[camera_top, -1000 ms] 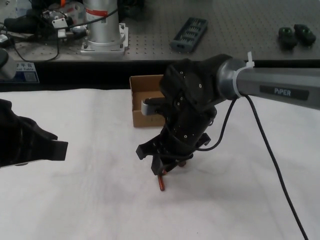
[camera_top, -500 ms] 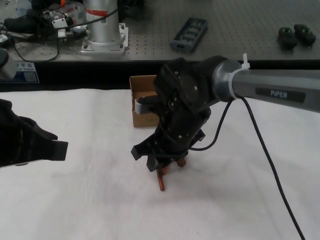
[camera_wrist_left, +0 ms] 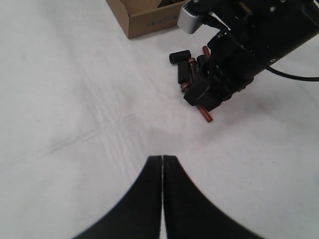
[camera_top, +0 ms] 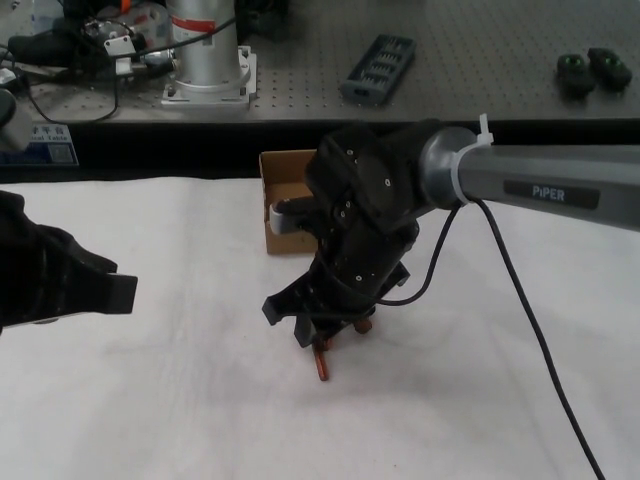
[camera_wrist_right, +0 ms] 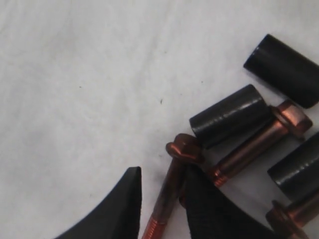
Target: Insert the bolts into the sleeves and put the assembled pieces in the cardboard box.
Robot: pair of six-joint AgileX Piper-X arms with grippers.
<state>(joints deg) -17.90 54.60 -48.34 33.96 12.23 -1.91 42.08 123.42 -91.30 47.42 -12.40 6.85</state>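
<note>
Several copper bolts and black sleeves lie in a small pile on the white cloth. In the right wrist view, one bolt [camera_wrist_right: 167, 199] lies between the tips of my right gripper [camera_wrist_right: 162, 172], which is open a narrow way, with a sliver of cloth showing beside the shaft. A sleeve [camera_wrist_right: 229, 117] and a second bolt [camera_wrist_right: 254, 142] lie just past it. From above, the right gripper [camera_top: 325, 335] points down onto the pile, a bolt [camera_top: 322, 365] poking out below it. The cardboard box [camera_top: 285, 240] stands behind. My left gripper [camera_wrist_left: 162, 158] is shut and holds nothing, hovering well to the left [camera_top: 110, 290].
The right arm's black cable [camera_top: 520, 300] hangs over the cloth on the right. Beyond the cloth's far edge, a bench carries a metal post [camera_top: 205, 50], a dark tray [camera_top: 378, 62] and two small black parts [camera_top: 595, 68]. Bare cloth lies between the two grippers.
The right arm has shifted slightly left and settled lower over the bolts. The left arm has moved slightly.
</note>
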